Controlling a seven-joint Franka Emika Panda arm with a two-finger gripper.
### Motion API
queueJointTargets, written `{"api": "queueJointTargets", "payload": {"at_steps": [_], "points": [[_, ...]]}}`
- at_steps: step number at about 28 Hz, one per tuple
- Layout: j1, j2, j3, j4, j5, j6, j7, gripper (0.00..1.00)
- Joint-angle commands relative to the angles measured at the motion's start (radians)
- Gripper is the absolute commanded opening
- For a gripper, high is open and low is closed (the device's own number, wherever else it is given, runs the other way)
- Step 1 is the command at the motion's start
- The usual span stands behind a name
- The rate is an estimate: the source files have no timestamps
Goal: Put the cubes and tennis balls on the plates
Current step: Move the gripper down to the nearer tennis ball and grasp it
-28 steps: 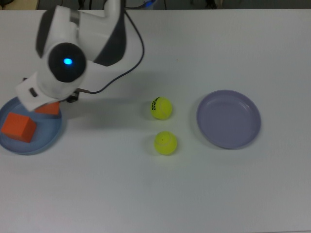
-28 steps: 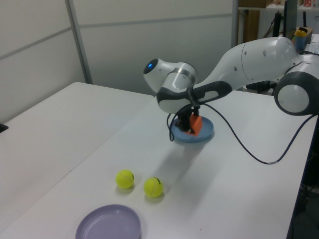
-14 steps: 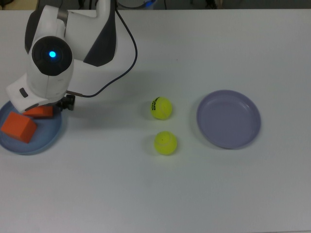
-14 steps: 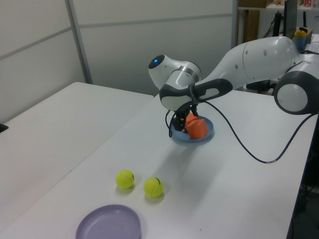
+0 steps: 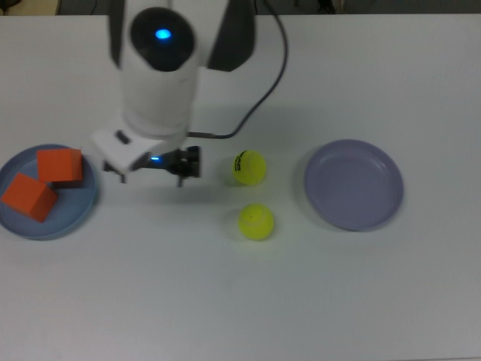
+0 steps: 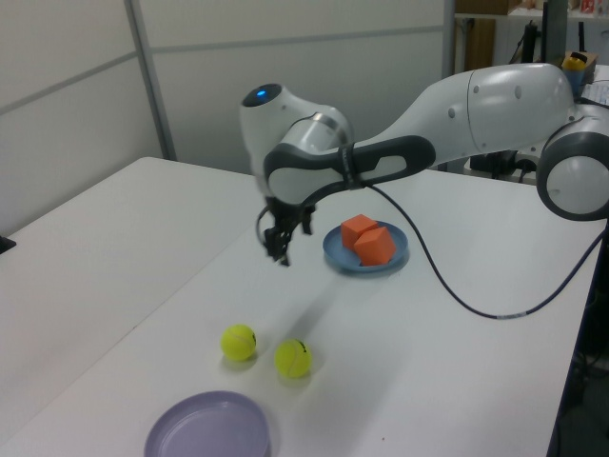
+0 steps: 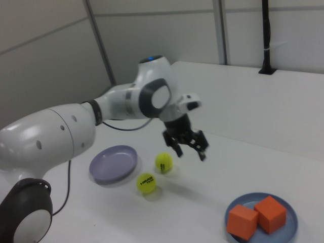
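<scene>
Purple plate (image 5: 353,184): empty, at the top view's right, well apart from the tool; it is presumably where the balls belong.
Plain ball (image 5: 256,222): on the surface, just beside the lettered one. Risk: a nudge while its neighbour is grasped would send it rolling.
Lettered ball (image 5: 249,167): on the surface, nearest the tool, between it and the purple plate. Risk: fuzzy and round, it could roll from an off-centre descent, or squirt out if the fingers close off its middle.
Tool (image 7: 188,143): released, fingers spread and holding nothing, raised above the surface between the blue plate and the balls.
Blue plate (image 5: 84,207): at the top view's left, holding both cubes.
Cubes (image 5: 60,165) (image 5: 28,197): touching one another inside the rim, so that half looks done.
Cable (image 5: 259,101): trails from the arm over the surface; it might brush a ball as the arm swings.
</scene>
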Motion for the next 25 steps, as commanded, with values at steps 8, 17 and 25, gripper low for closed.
{"api": "queueJointTargets", "payload": {"at_steps": [8, 17, 25], "points": [[0.148, 0.016, 0.016, -0.064, -0.006, 0.157, 0.073, 1.00], [0.213, 0.068, 0.016, -0.087, -0.111, 0.247, 0.125, 1.00], [0.219, 0.116, 0.012, -0.087, -0.203, 0.281, 0.162, 1.00]]}}
